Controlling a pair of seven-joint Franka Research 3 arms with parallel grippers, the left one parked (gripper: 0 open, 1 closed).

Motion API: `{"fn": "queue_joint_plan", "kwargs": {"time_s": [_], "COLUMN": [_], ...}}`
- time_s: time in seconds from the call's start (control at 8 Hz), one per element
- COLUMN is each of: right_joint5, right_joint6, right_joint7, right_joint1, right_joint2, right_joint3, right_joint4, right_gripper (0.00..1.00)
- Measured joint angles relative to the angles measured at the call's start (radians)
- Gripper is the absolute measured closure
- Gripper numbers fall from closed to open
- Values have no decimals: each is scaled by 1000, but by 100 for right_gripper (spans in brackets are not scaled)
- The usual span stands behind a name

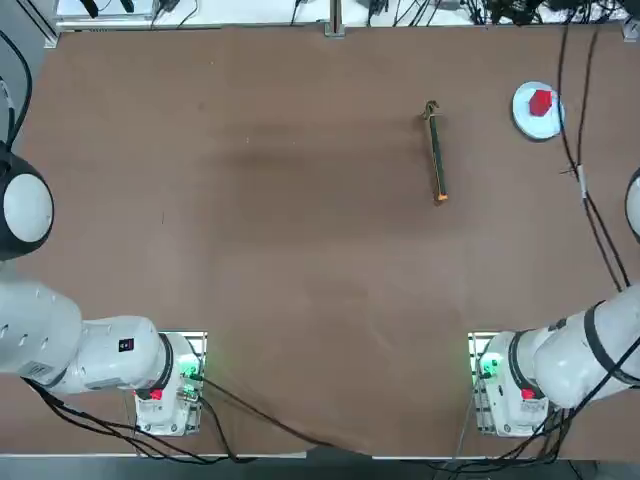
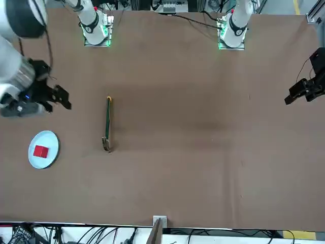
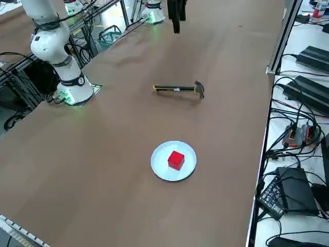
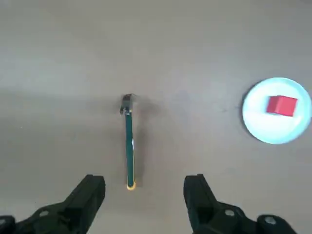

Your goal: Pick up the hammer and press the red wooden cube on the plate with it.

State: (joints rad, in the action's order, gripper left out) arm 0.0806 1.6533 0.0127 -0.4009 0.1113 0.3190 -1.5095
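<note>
Right tool [image 4: 145,187] hangs above the brown surface [image 1: 280,250], fingers apart, empty.
Slim dark-handled hammer [image 4: 128,141] lies flat; small red wooden cube [image 4: 282,105] sits on round white plate [image 4: 263,127].

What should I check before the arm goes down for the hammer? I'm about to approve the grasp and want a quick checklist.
1. Right end effector open: ok, its fingers stand wide apart and hold nothing.
2. Hammer free to grasp: ok, it lies flat on the table with nothing touching it.
3. Alignment: ok, in the wrist view the handle's orange-yellow tip lies between the fingers.
4. Red wooden cube in place: ok, it sits on the plate.
5. Plate clear of the hammer: ok, they lie apart.
6. Height above the hammer: the fingers are still high above it.
</note>
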Motion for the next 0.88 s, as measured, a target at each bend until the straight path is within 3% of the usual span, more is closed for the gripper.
{"fn": "queue_joint_plan", "kwargs": {"time_s": [0.38, 0.75, 0.88], "right_joint5": [-74, -83, -86], "right_joint6": [-103, -111, -111], "right_joint7": [0, 5, 5], "right_joint1": [21, 201, 217], "right_joint2": [-83, -154, -167], "right_joint3": [-10, -150, -166], "right_joint4": [-8, -94, -112], "right_gripper": [0, 0, 0]}}
